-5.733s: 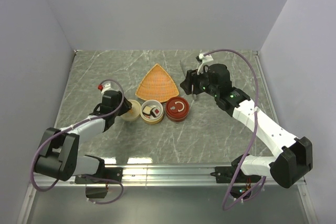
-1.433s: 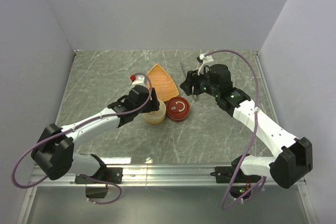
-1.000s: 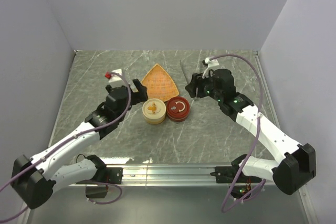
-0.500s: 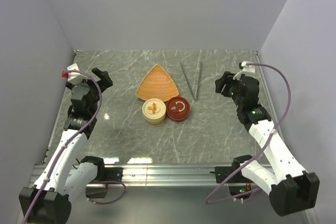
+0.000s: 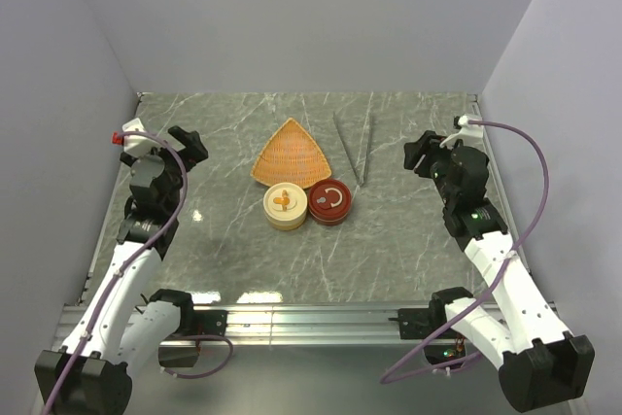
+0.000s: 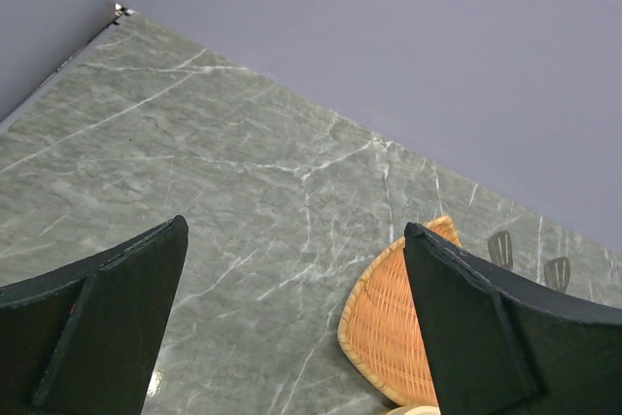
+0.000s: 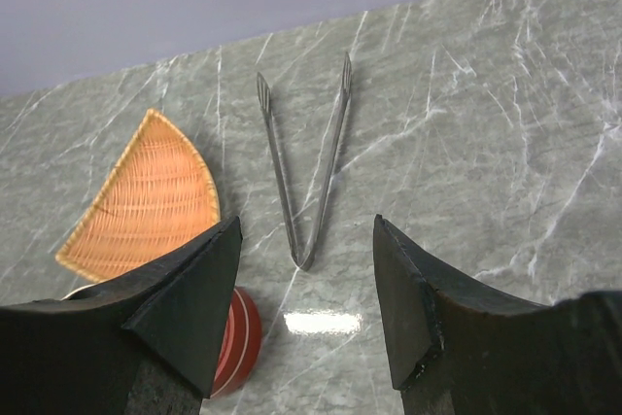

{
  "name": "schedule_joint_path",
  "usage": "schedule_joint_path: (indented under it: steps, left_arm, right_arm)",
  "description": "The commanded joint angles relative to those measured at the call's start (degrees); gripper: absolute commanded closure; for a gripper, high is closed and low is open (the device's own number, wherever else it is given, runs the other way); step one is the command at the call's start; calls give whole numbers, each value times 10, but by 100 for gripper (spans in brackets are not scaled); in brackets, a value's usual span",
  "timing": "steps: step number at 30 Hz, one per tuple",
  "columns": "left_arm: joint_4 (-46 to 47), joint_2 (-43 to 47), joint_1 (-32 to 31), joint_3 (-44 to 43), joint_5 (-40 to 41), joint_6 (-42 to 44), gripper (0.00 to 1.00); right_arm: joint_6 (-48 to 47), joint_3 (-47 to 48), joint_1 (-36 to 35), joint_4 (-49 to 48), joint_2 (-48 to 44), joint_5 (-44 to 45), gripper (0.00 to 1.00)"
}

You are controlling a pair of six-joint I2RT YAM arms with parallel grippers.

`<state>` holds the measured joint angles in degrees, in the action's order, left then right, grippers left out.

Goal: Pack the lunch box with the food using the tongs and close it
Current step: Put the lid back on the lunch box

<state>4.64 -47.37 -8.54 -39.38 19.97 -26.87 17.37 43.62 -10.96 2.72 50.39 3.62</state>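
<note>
Looking all but finished: cream lunch box point(image 5: 286, 207) and red box point(image 5: 329, 204) sit lidded on the surface point(image 5: 224, 240), no food in sight, presumably packed. Beyond them the tongs point(image 7: 282, 177) lie loose. Out wide, left claw point(image 5: 188, 140) and right claw point(image 5: 420, 155) gape released, holding nothing.

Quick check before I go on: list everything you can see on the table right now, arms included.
woven tray: one, orange, triangular, mid-table toward the back
cream round box: one, lid on with orange motif, just in front of the tray
red round box: one, lid on with white motif, right beside the cream one
tongs: one, grey metal, lying flat right of the tray, unheld
food: none in view
table: one, grey-green marble
left gripper: open, empty, left side
right gripper: open, empty, right side, facing the tongs
</note>
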Motion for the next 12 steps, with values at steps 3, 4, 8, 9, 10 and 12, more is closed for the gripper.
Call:
schedule_joint_path:
  steps: [3, 4, 8, 9, 10, 12]
  left_arm:
    - [13, 22, 3, 5, 20, -2, 1]
    - [12, 22, 3, 5, 25, -3, 1]
    - [3, 20, 3, 4, 44, -5, 0]
    - [4, 20, 3, 4, 45, -5, 1]
    - [3, 19, 3, 4, 44, -5, 0]
    - [6, 18, 3, 5, 44, -6, 0]
  right_arm:
    - [5, -2, 5, -25, 1, 0, 36]
    - [5, -2, 5, -25, 1, -1, 36]
    - [5, -1, 5, -25, 1, -1, 36]
    - [5, -2, 5, -25, 1, -1, 36]
    - [5, -2, 5, -25, 1, -1, 36]
    - [6, -2, 7, -25, 1, 0, 36]
